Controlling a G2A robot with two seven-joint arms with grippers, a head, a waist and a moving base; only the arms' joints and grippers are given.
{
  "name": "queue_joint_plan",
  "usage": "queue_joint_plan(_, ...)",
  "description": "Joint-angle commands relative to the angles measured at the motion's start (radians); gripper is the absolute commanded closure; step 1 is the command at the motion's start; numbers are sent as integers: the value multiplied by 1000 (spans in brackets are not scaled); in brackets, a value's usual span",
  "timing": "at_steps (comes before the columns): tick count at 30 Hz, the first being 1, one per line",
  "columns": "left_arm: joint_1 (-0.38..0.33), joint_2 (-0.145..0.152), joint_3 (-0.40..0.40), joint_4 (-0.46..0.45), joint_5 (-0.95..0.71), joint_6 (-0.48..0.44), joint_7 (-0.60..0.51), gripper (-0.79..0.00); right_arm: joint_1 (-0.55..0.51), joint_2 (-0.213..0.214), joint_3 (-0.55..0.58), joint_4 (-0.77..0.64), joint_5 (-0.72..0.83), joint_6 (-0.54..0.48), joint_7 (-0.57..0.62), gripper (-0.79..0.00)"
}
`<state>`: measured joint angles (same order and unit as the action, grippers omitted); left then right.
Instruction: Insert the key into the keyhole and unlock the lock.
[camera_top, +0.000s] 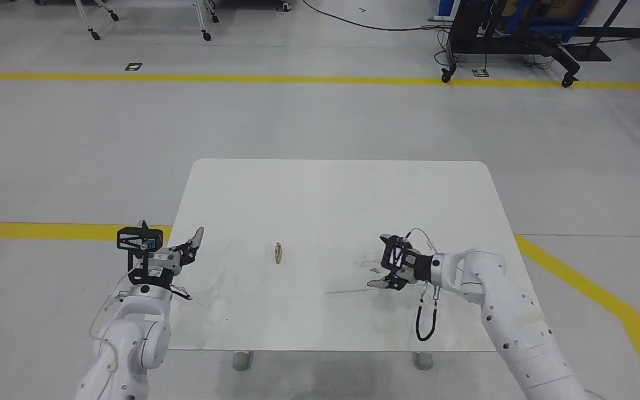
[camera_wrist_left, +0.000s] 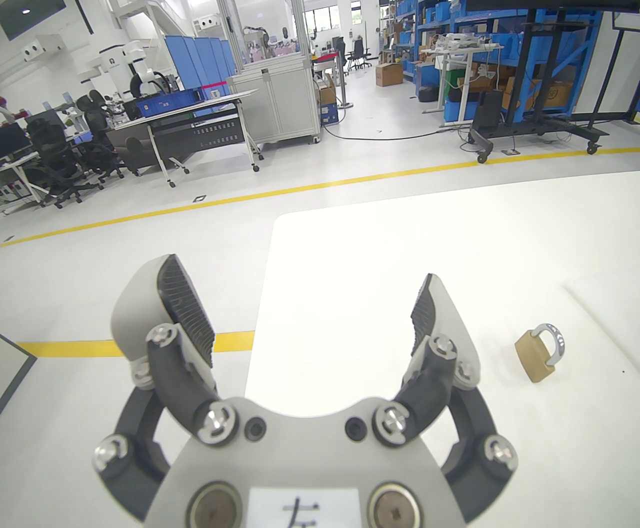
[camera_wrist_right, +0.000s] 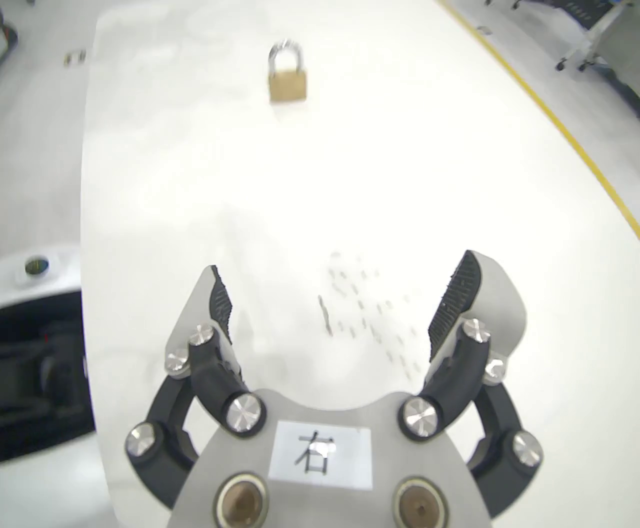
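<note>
A small brass padlock with a steel shackle (camera_top: 278, 253) seems to stand upright just left of centre on the white table (camera_top: 330, 190). It is well apart from the left gripper (camera_wrist_left: 300, 280) and right gripper (camera_wrist_right: 340, 267), both with jaws spread wide and empty. Unbraced, it could topple or skid at the first nudge, and I cannot tell a key from the dark scuffs (camera_wrist_right: 370, 310) by the right gripper. Each gripper's plate carries a white label (camera_wrist_right: 320, 452) with one handwritten character.
</note>
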<state>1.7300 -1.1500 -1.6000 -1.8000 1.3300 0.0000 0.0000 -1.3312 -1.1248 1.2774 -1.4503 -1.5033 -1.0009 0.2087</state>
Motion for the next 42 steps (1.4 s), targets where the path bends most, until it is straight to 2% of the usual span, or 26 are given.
queue_joint_plan(1,0,0,0,0,0,0,0,-785,16,2,-23,21,-34,-11,-17,-785)
queue_joint_plan(4,0,0,0,0,0,0,0,-785,42,6,-44,61,-46,-11,-43,-668)
queue_joint_plan(5,0,0,0,0,0,0,0,-785,50,7,-50,72,-48,-11,-49,-570)
queue_joint_plan(6,0,0,0,0,0,0,0,-785,57,8,-56,83,-49,-11,-54,-523)
queue_joint_plan(8,0,0,0,0,0,0,0,-785,69,9,-69,99,-47,-11,-61,-493)
queue_joint_plan(9,0,0,0,0,0,0,0,-785,73,10,-78,105,-45,-11,-67,-391)
queue_joint_plan(13,0,0,0,0,0,0,0,-785,94,16,-102,134,-42,-11,-63,-323)
queue_joint_plan(14,0,0,0,0,0,0,0,-785,99,17,-106,142,-38,-11,-63,-268)
queue_joint_plan(15,0,0,0,0,0,0,0,-785,104,17,-110,150,-33,-11,-65,-142)
queue_joint_plan(16,0,0,0,0,0,0,0,-785,107,18,-116,155,-29,-11,-67,-52)
queue_joint_plan(17,0,0,0,0,0,0,0,-785,110,19,-121,160,-26,-11,-68,0)
queue_joint_plan(31,0,0,0,0,0,0,0,-785,130,45,-150,152,-26,-11,-87,0)
queue_joint_plan(42,0,0,0,0,0,0,0,-785,103,59,-122,92,-60,61,-168,0)
